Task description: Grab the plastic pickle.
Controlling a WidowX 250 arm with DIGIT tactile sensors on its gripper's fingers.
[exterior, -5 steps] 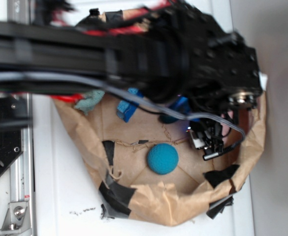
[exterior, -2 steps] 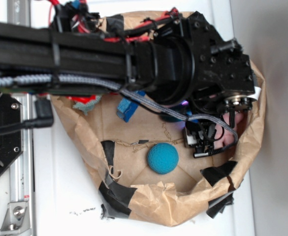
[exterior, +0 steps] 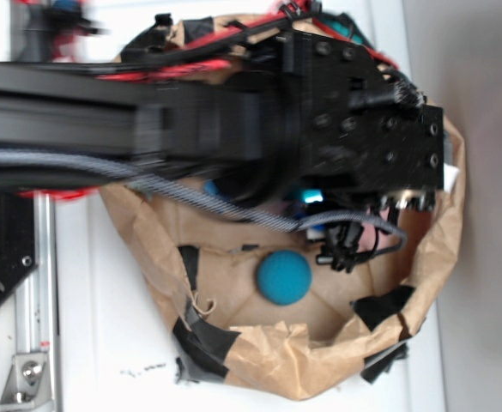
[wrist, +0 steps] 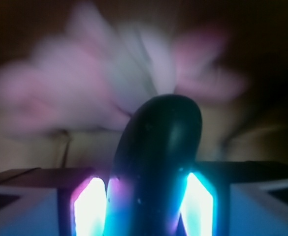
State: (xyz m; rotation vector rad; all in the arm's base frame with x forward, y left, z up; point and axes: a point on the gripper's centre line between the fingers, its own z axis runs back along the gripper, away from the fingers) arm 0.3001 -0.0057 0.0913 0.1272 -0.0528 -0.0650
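In the wrist view the plastic pickle (wrist: 158, 157), dark, glossy and round-ended, stands upright between my two glowing fingers (wrist: 89, 206). My gripper (wrist: 144, 209) is shut on it, and both pads touch its sides. A blurred pink and white shape (wrist: 84, 88), probably the bunny, lies behind it. In the exterior view the black arm (exterior: 353, 137) hangs over the brown paper bag (exterior: 276, 360) and hides the jaws and the pickle.
A teal round ball (exterior: 283, 276) lies in the bag just in front of the wrist. The bag's crumpled walls, patched with black tape (exterior: 201, 343), ring the area. A metal rail (exterior: 36, 343) runs along the left on the white table.
The arm now looks larger in the exterior view and covers more of the bag, so the blue sponge is hidden. The wrist has shifted slightly left. The ball has not moved.
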